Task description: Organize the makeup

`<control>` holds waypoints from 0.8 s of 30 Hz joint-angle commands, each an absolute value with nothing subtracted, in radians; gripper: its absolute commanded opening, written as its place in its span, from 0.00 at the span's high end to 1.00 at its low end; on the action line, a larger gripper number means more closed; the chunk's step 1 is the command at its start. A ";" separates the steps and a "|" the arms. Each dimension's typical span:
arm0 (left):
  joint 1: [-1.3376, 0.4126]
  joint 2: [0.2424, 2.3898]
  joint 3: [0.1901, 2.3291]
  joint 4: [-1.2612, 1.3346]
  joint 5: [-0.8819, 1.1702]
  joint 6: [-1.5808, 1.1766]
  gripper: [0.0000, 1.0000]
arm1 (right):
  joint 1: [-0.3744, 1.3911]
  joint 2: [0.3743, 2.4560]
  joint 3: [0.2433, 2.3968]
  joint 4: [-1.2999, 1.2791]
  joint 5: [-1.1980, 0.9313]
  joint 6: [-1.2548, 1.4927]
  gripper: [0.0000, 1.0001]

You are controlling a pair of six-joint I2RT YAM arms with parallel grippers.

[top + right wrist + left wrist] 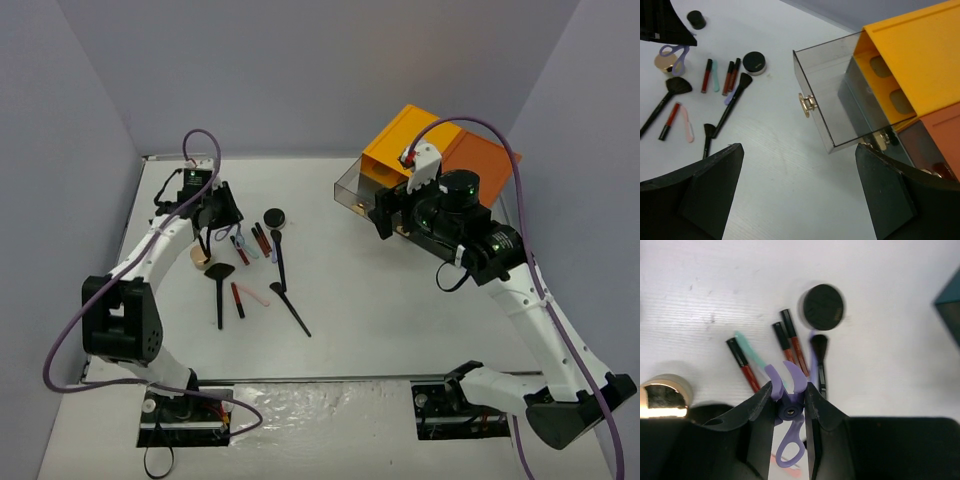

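Left end effector [790,396] is clamping seemingly purple scissors [774,376], handle trailing rearward; drawer [812,90] is lying well rightward, nearer the wide-open right end effector [797,160].

brushes [670,92] 3 | jars [754,62] 2 | compact [665,389] 1 | red sticks [706,76] 4 | pale sticks [687,124] 3 | purple tool [789,411] 1 | drawer box [920,55] 1

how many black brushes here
3: a fan brush beside the tan compact, a long brush by the round jar, another long brush beside the pink stick. None looks hidden.
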State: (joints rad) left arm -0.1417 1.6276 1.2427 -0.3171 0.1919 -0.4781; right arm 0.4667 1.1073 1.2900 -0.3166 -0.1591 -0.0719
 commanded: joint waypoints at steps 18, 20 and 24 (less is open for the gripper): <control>-0.276 1.135 1.218 0.037 0.295 -0.969 0.89 | 0.710 1.418 1.480 0.073 -0.502 0.241 0.25; -0.300 1.124 1.218 0.046 0.278 -0.980 0.89 | 0.721 1.438 1.494 0.085 -0.509 0.244 0.26; -0.332 1.113 1.215 0.061 0.260 -0.998 0.89 | 0.744 1.471 1.530 0.092 -0.512 0.243 0.29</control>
